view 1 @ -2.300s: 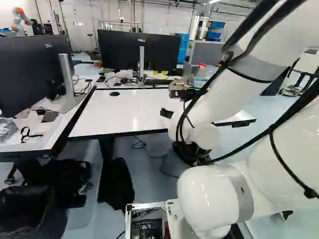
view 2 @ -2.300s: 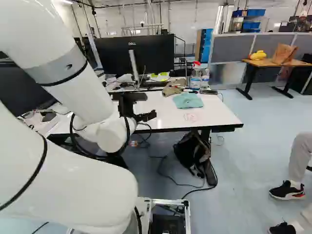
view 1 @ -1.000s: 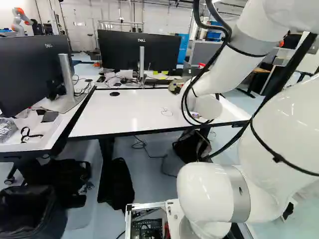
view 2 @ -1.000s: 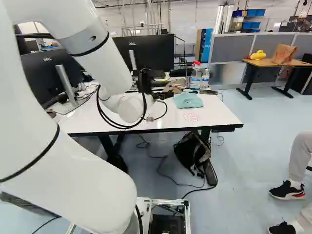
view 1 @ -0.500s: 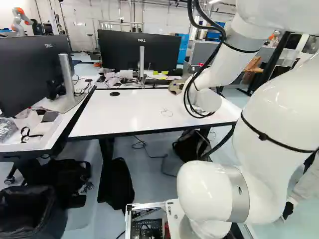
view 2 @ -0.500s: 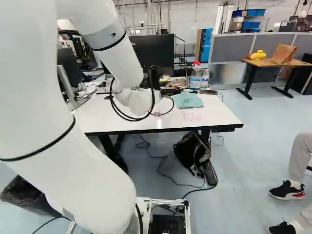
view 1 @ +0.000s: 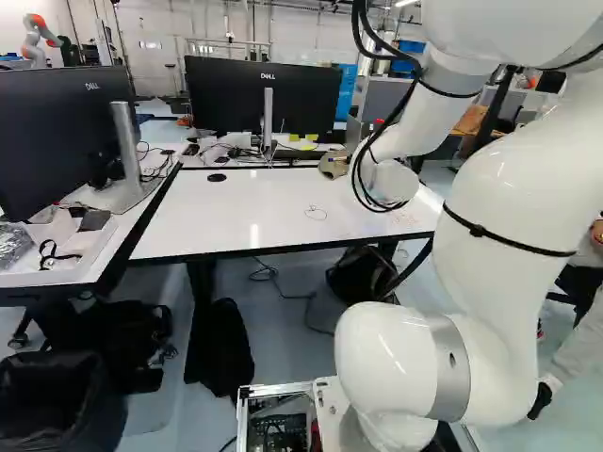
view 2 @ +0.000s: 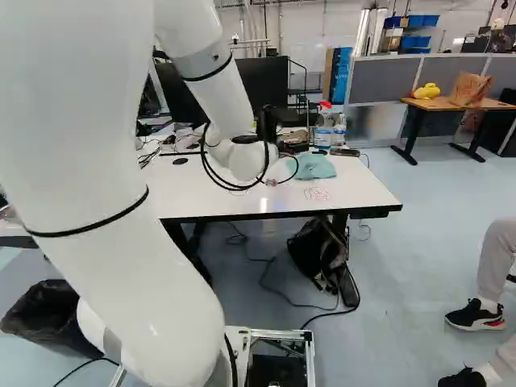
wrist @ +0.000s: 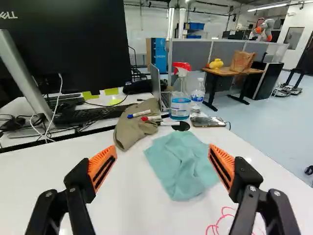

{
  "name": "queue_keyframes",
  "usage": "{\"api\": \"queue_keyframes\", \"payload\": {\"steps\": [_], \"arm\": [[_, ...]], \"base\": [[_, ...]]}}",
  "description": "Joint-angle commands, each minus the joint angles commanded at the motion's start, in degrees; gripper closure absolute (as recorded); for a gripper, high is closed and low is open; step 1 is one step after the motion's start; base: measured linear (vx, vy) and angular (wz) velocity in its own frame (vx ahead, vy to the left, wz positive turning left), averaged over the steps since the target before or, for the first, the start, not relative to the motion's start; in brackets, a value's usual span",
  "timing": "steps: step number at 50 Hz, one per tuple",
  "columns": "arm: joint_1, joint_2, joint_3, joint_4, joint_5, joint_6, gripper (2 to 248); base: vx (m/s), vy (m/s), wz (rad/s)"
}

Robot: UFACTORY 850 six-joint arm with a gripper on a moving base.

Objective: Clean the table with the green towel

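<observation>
Wrist view: softly rumpled towel (wrist: 182, 164)

The white arm (view 1: 490, 226) rises from the joint at the foot of the left base view and bends over the right part of a white, black-edged surface (view 1: 217, 226). Just beside its far end lies a bunched tan cloth (view 1: 333, 167). The surface bears 1 small round black disc (view 1: 217, 177), 1 thin scribble (view 1: 316, 213) near the middle and, near the right end, faint red marks (view 1: 403, 218). Beyond it stands 1 black monitor (view 1: 226, 94), with a second monitor (view 1: 57, 132) at the left. On the floor, 1 black backpack (view 1: 353, 275) lies beneath the surface; an open black container (view 1: 57, 405) sits at the lower left.
</observation>
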Motion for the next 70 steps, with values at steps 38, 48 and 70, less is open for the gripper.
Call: {"api": "queue_keyframes", "payload": {"steps": [38, 48, 70], "arm": [[-2.64, -11.04, -12.56, 0.45, -5.23, 0.0, 3], [-2.9, -13.91, -16.02, 0.93, -7.97, 0.0, 3], [-3.26, -20.24, -23.94, 2.17, -14.55, 0.0, 3]], "base": [[0.0, 0.0, 0.0], [0.0, 0.0, 0.0], [0.0, 0.0, 0.0]]}}
